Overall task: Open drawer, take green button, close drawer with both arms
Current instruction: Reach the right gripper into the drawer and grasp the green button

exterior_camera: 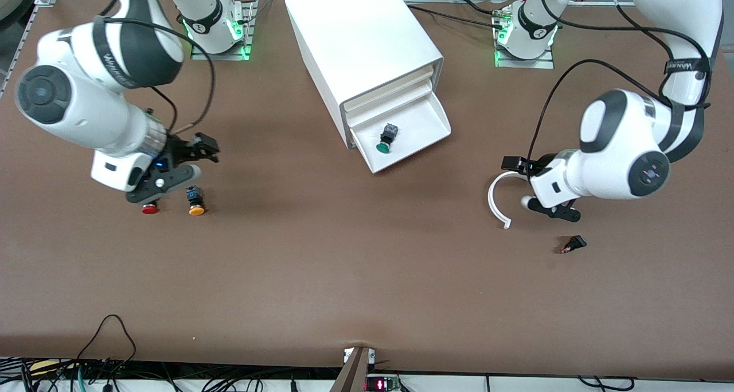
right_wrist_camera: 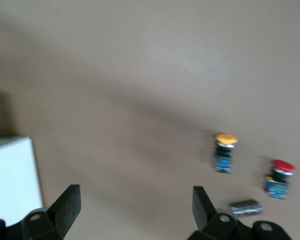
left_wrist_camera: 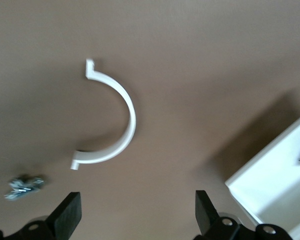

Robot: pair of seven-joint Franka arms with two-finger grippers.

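Green-capped button point(exterior_camera: 387, 138) lies on its side in the pulled-out lowest drawer point(exterior_camera: 424, 129) of the white cabinet point(exterior_camera: 358, 42), well apart from both claws: left claw point(left_wrist_camera: 137, 215), spread wide and empty, hangs over the bench point(exterior_camera: 344, 266) by one white curved plastic clip point(exterior_camera: 496, 200); right claw point(right_wrist_camera: 135, 212), also wide and empty, is over the bench beside the other buttons. Counted three push buttons, one green, one red-capped point(exterior_camera: 150, 208), one yellow-capped point(exterior_camera: 195, 200), all round-capped on blocky bodies. One small black connector point(exterior_camera: 573, 245) lies toward the left arm's end.
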